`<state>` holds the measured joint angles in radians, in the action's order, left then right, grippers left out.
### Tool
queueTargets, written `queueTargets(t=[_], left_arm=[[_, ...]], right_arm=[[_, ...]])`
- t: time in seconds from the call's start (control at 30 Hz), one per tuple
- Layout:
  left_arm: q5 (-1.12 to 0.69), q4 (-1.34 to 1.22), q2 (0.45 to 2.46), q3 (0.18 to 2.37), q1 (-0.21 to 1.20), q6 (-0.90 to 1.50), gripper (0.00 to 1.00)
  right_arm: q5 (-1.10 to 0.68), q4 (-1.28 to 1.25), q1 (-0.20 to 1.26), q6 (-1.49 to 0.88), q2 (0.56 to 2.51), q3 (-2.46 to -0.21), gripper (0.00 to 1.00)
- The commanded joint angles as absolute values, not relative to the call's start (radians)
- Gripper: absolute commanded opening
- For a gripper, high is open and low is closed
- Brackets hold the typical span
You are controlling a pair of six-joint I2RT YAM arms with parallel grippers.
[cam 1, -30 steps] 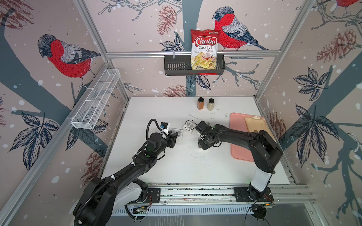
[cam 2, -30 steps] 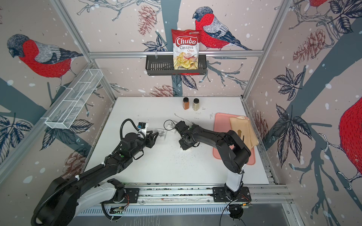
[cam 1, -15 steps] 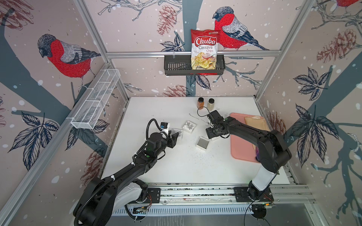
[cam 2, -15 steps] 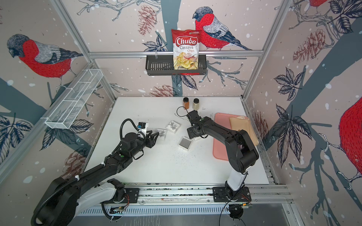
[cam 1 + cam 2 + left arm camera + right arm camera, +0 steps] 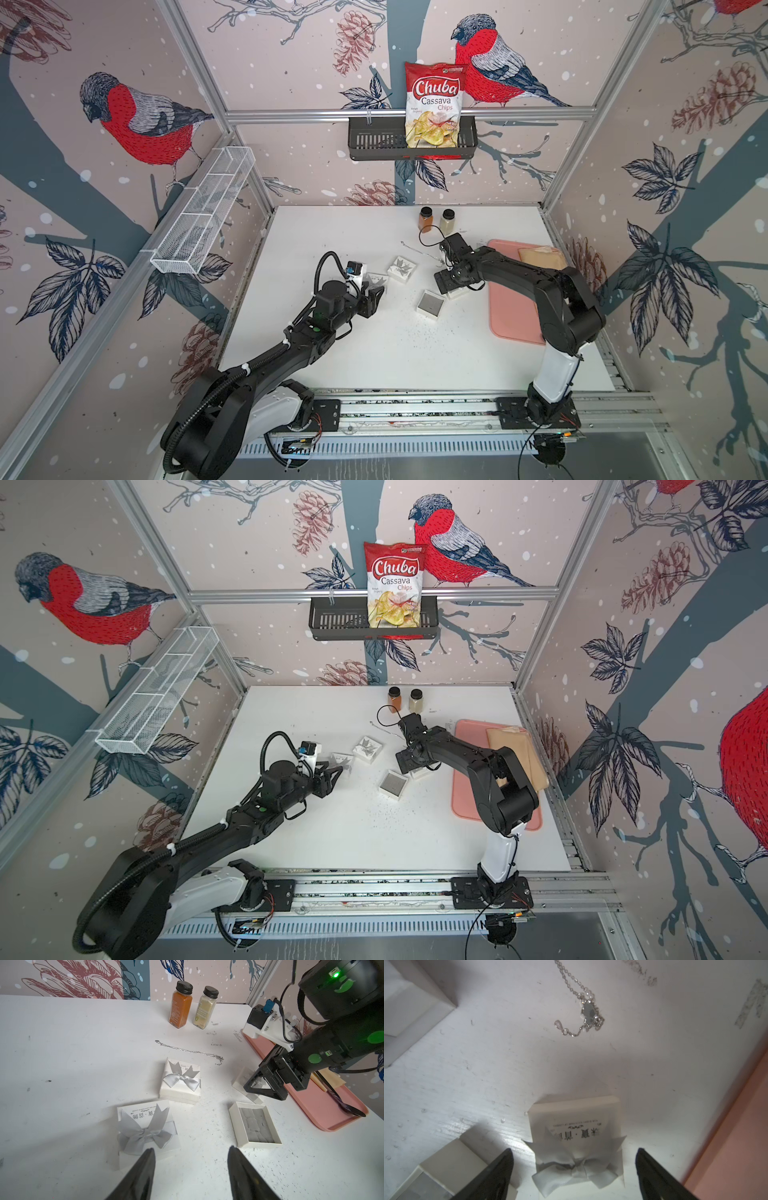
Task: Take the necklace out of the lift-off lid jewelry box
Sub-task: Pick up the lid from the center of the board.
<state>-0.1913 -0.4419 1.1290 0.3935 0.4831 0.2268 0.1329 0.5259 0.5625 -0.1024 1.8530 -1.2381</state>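
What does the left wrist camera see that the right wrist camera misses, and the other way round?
Only left wrist: two spice bottles, the right arm itself, a ribboned lid by the left claw. Only right wrist: the pendant up close. Both: a second lid beneath the open right claw, the necklace lying on the table, the open box, the pink tray.

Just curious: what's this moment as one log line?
necklace: on table | box base: open, empty | left gripper: open, empty | right gripper: open over lid
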Motion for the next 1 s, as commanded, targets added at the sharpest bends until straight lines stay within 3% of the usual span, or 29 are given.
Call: queueTargets(t=[0.0, 0.43, 0.97], left_arm=[[-0.231, -0.460, 1.146, 0.411, 0.481, 0.210, 0.60], [-0.335, -0.503, 1.248, 0.423, 0.483, 0.184, 0.60], [-0.409, -0.547, 1.475, 0.508, 0.559, 0.161, 0.59]], right_arm=[[0.125, 0.505, 0.552, -0.090, 1.865, -1.230, 0.91], [0.023, 0.459, 0.522, -0.071, 1.882, -1.195, 0.87], [0.065, 0.487, 0.513, -0.088, 1.904, -1.193, 0.79]])
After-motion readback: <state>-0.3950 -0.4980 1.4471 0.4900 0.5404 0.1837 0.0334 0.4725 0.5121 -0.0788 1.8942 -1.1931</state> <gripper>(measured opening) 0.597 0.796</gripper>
